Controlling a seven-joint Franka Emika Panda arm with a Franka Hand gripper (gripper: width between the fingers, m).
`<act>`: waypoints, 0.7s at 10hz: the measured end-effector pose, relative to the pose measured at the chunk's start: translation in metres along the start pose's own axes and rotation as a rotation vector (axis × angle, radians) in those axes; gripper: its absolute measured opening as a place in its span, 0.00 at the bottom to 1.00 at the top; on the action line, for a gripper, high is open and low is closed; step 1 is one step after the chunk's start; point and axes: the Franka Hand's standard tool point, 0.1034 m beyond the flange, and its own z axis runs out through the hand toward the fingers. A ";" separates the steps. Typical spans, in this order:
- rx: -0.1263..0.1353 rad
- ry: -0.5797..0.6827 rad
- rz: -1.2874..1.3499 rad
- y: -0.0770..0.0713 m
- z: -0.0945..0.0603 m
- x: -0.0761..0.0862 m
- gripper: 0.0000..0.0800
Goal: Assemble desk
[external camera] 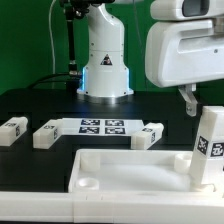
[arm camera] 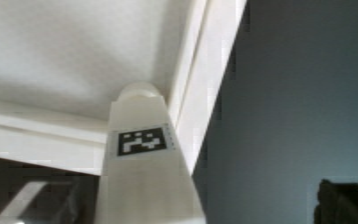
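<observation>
Your fingers stand wide and empty — the leg sits upright in the tabletop corner, apparently socketed, needing no hold.

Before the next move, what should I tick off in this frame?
1. Tool open and holding nothing: ok.
2. Upright leg stands at the tabletop corner: ok.
3. That leg fully seated: cannot tell.
4. Tool clear of the upright leg: cannot tell; the wrist view shows it very close.
5. Three loose legs lie unobstructed: ok.
6. Corner socket empty for another leg: ok.
</observation>
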 end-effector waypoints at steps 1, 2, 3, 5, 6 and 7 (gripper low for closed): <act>-0.013 0.017 -0.019 0.002 -0.001 0.003 0.81; -0.014 0.017 -0.045 0.006 -0.003 0.004 0.81; -0.013 0.016 -0.043 0.005 -0.002 0.004 0.81; -0.013 0.015 -0.044 0.005 -0.002 0.004 0.81; -0.013 0.015 -0.044 0.005 -0.002 0.004 0.81; -0.022 0.024 -0.050 0.008 0.000 0.007 0.81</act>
